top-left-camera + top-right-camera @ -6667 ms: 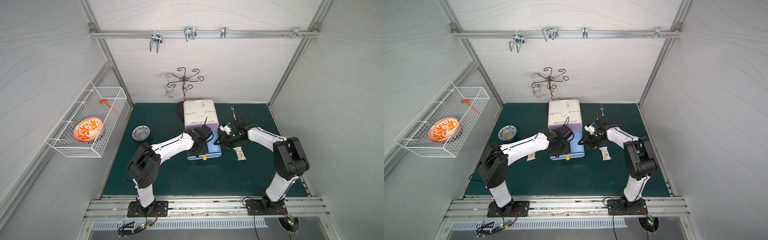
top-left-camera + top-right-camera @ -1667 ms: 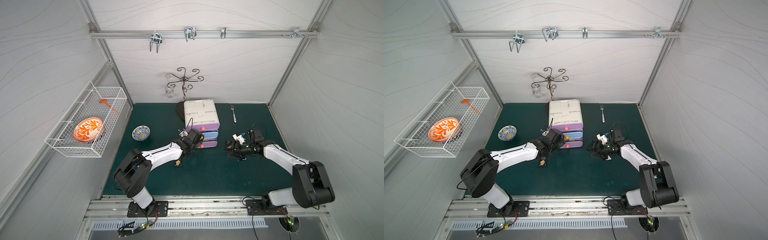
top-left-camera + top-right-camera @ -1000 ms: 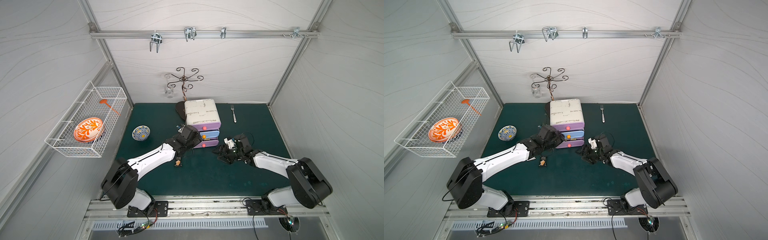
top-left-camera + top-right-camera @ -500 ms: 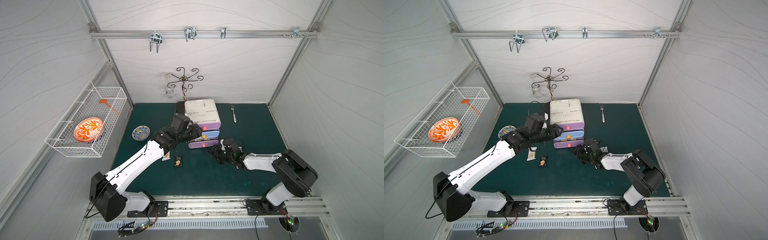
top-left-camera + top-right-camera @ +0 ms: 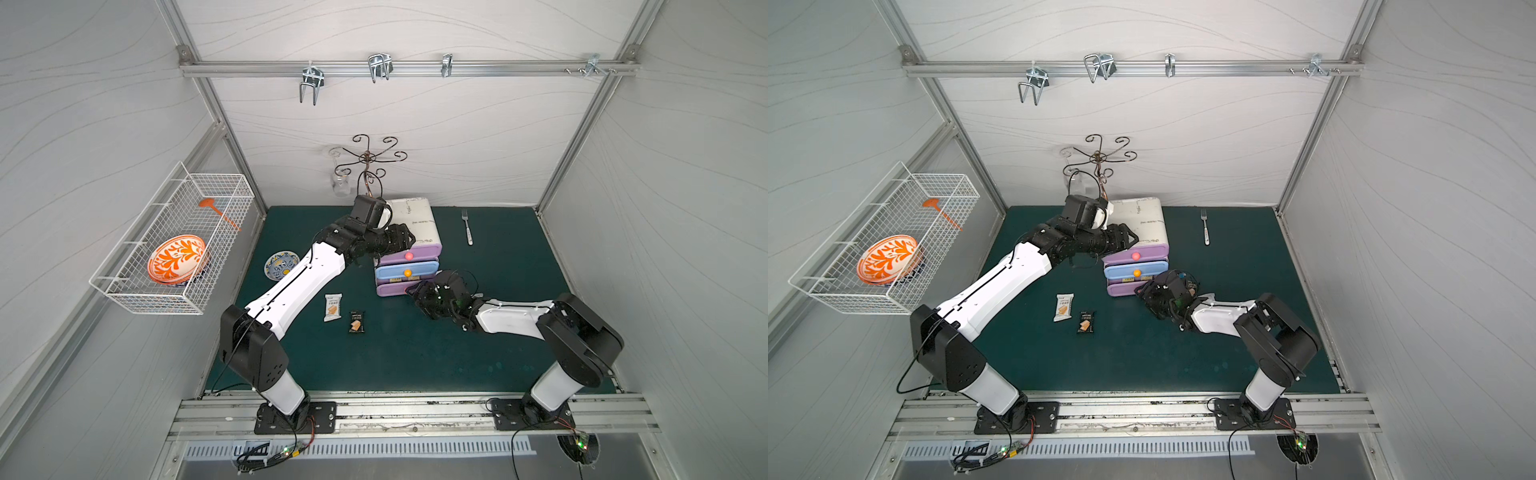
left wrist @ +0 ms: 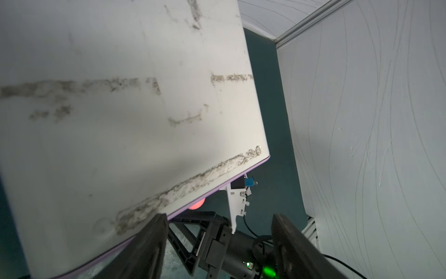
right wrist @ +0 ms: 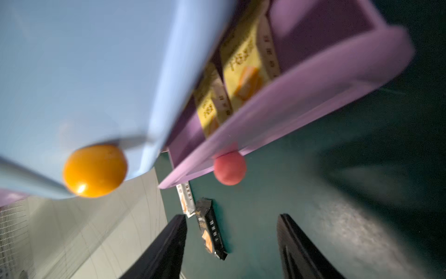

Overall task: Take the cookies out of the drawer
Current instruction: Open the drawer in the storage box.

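Left end effector (image 6: 218,217) had risen above the drawer unit (image 5: 413,220), right end effector (image 7: 231,216) sat low at the ajar bottom drawer (image 7: 301,96), both spread and empty; white cookie (image 5: 332,306) and black cookie (image 5: 356,321) lay on the bench (image 5: 415,361), yellow cookies (image 7: 243,70) inside.

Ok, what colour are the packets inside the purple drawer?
The packets are pale yellow with an orange biscuit print, best seen in the right wrist view.
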Tool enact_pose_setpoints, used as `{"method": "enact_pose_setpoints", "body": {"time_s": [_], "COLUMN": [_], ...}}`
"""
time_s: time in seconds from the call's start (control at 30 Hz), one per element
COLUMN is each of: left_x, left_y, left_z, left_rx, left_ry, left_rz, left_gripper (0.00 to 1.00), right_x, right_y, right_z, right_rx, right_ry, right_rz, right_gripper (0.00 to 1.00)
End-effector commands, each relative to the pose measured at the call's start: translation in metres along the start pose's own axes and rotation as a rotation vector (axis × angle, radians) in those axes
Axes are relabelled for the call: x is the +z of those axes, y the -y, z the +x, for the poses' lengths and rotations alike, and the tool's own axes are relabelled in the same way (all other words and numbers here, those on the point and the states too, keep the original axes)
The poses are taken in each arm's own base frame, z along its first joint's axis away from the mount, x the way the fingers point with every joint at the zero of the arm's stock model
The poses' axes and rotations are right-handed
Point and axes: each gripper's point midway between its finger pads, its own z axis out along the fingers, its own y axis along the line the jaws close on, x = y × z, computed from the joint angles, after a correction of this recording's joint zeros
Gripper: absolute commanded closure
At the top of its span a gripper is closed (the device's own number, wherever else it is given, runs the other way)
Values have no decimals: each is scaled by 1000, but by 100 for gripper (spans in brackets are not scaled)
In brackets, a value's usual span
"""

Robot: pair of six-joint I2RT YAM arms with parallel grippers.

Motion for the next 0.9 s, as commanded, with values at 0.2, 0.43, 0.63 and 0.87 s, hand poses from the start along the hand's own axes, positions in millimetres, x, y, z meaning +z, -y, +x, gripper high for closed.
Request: {"method": "enact_pose_setpoints", "body": {"time_s": [0.2,0.43,0.63,0.87], "left_x": [20,32,43,44], "left_y": [-11,-24,-34,-35], "left_z": [-1,7,17,21], "left_rx": [35,25,26,31], "left_ry": [-60,-99,-144,-161], "left_rz": [-9,-14,-23,-13], "left_gripper": [27,27,28,28], "right_x": [13,22,30,30], "right_y": [-9,-15,-9,-12], "right_z": [-9,-15,-19,-28], "right_rx": [3,6,27,39], "right_ry": [51,74,97,149], "right_rz": [-16,-32,-23,-40], "right_gripper": [37,38,47,49]}}
